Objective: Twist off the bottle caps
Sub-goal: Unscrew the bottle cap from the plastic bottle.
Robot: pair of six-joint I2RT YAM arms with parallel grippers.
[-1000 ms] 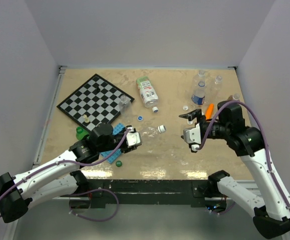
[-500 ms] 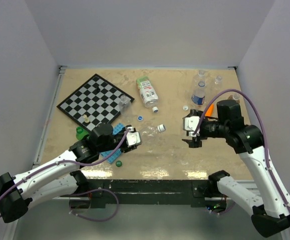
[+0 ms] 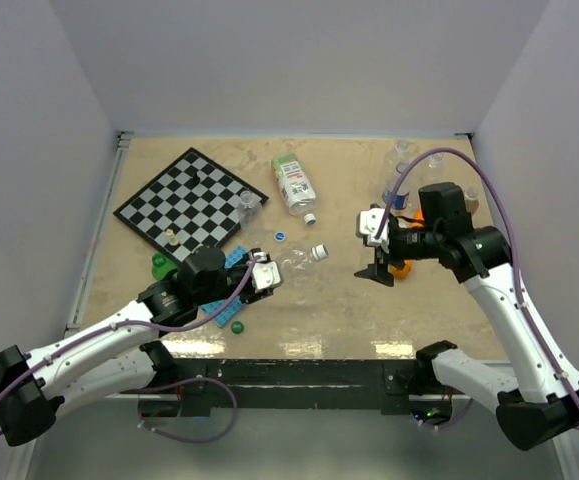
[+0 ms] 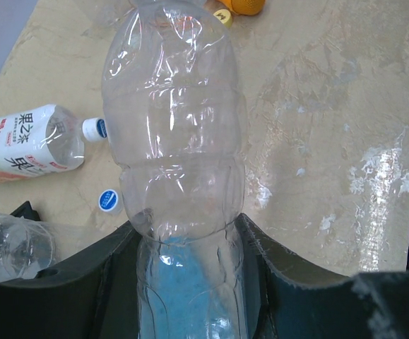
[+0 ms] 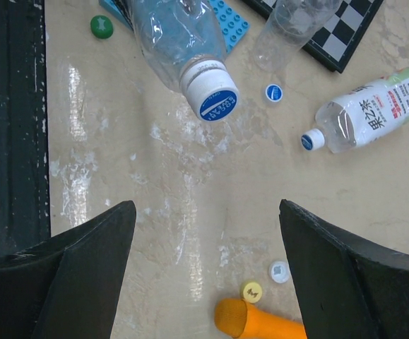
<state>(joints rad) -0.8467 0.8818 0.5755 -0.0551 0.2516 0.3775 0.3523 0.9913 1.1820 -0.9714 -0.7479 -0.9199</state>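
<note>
The clear bottle [image 3: 294, 262] stuck out of the left gripper [image 3: 264, 275] at the table's [image 3: 329, 310] front middle. Its screw cap [image 3: 319, 252] pointed right toward the right gripper [image 3: 374, 250], apart from it. Just behind the bottle lay a loose cap [image 3: 280, 237], farther back the labelled bottle [image 3: 293, 182], and to the back left the chessboard [image 3: 184, 200].

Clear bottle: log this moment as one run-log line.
left gripper: shut on clear bottle | cap: on neck | right gripper: open, facing cap, not touching
</note>
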